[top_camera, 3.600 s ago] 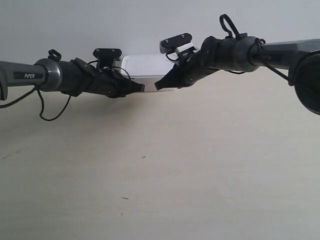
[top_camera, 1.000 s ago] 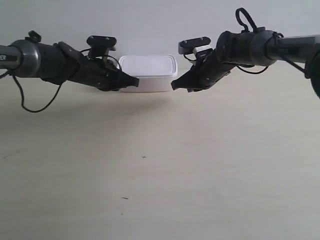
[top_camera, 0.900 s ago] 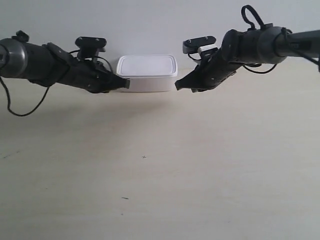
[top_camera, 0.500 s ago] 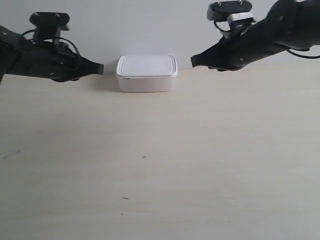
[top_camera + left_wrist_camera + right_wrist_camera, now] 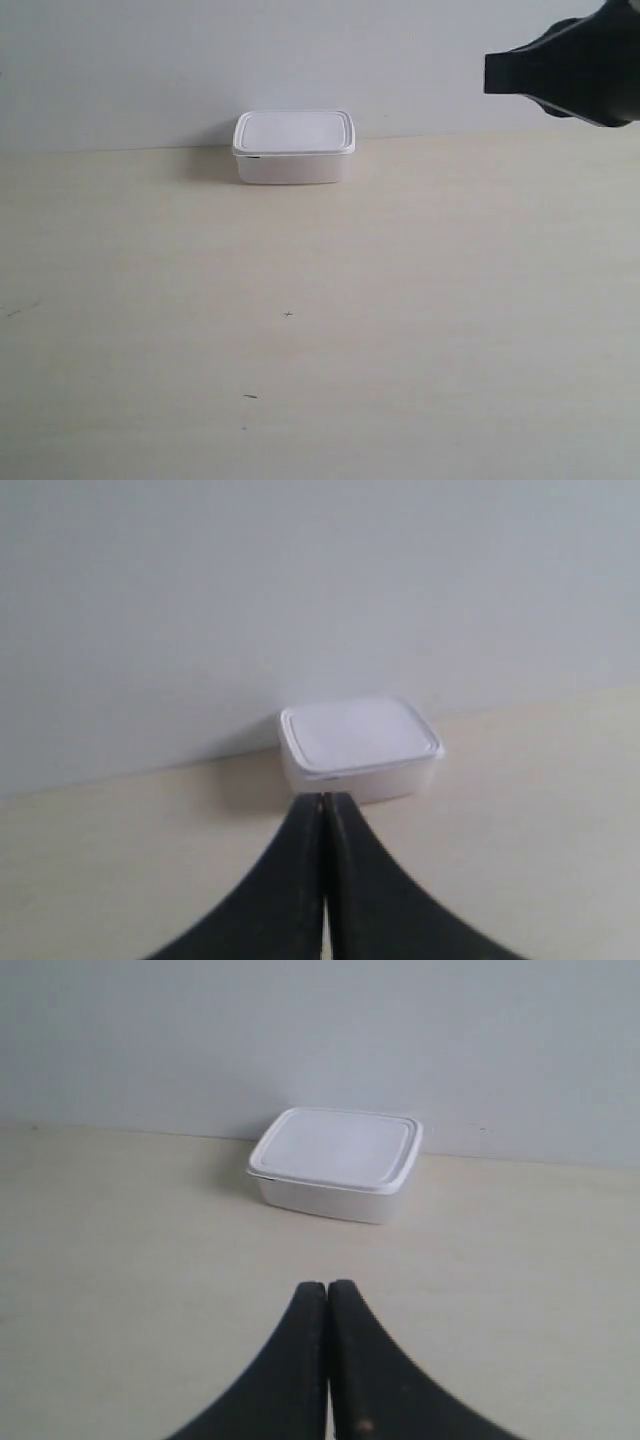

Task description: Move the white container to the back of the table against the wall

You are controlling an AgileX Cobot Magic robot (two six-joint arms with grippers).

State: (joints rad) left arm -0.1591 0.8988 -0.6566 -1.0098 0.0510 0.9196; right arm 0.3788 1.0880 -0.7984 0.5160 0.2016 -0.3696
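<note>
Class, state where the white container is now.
Exterior view: the white container sits at the back of the table, by the wall, just left of centre.

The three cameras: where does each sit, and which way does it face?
Exterior view: off the arms, facing the wall across the table; one arm at its right.
Left wrist view: on the left arm, looking past the shut left gripper at the white container.
Right wrist view: the same, past the shut right gripper.
All share the white container.
</note>
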